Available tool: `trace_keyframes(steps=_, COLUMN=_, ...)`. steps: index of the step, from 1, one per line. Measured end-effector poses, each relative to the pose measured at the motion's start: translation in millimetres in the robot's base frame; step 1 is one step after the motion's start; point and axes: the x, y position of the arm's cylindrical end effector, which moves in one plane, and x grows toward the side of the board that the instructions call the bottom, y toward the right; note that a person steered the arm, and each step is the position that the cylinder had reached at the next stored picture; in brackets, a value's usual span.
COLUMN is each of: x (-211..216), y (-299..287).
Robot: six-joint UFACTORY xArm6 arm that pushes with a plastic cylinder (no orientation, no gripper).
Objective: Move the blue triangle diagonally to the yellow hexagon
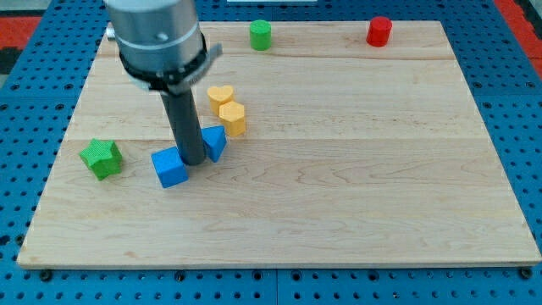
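The blue triangle (215, 142) lies on the wooden board, just below and left of the yellow hexagon (233, 118); the two are close, nearly touching. My tip (193, 161) stands between the blue triangle on its right and a blue cube (170, 167) on its left, close against both. The rod hides the triangle's left part.
A yellow heart (220, 94) sits just above the hexagon. A green star-like block (102, 158) lies at the view's left. A green cylinder (260, 35) and a red cylinder (378, 31) stand near the board's top edge (339, 24).
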Motion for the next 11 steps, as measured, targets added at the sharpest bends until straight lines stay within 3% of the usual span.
trace_keyframes(steps=1, x=-12, y=-3)
trace_keyframes(steps=2, x=-54, y=-16)
trace_keyframes(steps=4, x=-36, y=-192)
trace_keyframes(steps=5, x=-22, y=-187)
trace_keyframes(steps=7, x=11, y=-87)
trace_keyframes(steps=9, x=11, y=20)
trace_keyframes(steps=10, x=1, y=7)
trace_keyframes(steps=11, x=-17, y=-70)
